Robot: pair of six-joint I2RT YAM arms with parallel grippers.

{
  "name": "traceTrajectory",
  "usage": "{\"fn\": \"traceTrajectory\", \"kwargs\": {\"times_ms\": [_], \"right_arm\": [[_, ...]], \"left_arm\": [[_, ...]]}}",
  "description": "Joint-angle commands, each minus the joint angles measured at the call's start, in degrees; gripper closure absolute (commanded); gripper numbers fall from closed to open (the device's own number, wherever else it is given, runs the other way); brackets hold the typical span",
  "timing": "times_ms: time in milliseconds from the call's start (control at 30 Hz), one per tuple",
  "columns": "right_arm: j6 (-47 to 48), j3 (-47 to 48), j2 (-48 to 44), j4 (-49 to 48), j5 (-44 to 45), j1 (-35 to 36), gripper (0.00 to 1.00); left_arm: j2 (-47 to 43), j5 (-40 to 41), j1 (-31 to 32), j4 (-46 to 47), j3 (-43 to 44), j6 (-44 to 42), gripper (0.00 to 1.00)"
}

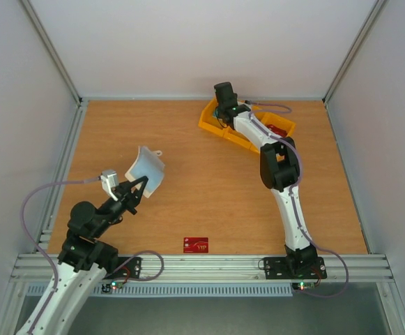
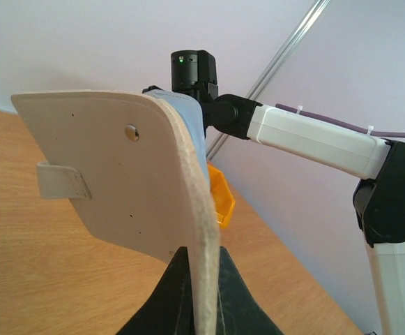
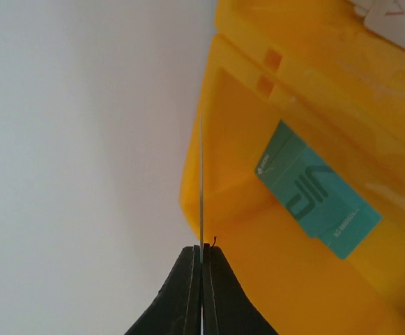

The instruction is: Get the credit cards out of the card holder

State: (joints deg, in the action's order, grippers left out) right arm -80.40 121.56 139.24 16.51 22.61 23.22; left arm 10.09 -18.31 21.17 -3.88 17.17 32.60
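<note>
Nearest, at the bottom centre of the top view, a red card (image 1: 196, 245) lies flat on the bench (image 1: 209, 202), well apart from both hands.

Up and left of it, the left hand (image 1: 139, 185) is clamped on the lower edge of the holder (image 1: 148, 169) and carries it off the bench. In the left wrist view the holder rises from between the fingers into the upper left, cream outside and tab (image 2: 63, 180) toward the camera. Its top curls over, so it looks light and soft. Pinched at one edge it will likely flop; a hold nearer the pocket mouth should steady it. No view shows whether any cards remain inside.

Farthest, right of centre at the top of the overhead view, the right hand (image 1: 223, 112) hangs over the yellow bin (image 1: 209, 125). Its fingers are closed on a thin card (image 3: 201, 181) seen edge-on, so its colour cannot be told. The card stands straight up from the fingertips, beside the bin's wall. A teal card (image 3: 317, 202) lies in a compartment to its right. Such cards seem stiff, slick and nearly weightless, best nipped by an exposed short edge.
</note>
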Motion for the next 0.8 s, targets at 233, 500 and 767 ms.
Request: {"fn": "traceTrajectory", "kwargs": {"times_ms": [233,500,767], "right_arm": [[-10.48,5.86,3.99,8.44,3.66,0.68,0.99],[-13.77,22.46,13.35,18.59,2.53,-0.14,0.99],[-14.07,25.54,15.68,19.83,2.55,-1.19,0.86]], "left_arm": [[-1.27,0.67,-0.30,5.38,-0.82,0.18,1.00],[-1.18,0.97,-0.28,5.31,-0.91,0.02,1.00],[-1.18,0.94,-0.25,5.46,-1.00,0.00,1.00]]}}
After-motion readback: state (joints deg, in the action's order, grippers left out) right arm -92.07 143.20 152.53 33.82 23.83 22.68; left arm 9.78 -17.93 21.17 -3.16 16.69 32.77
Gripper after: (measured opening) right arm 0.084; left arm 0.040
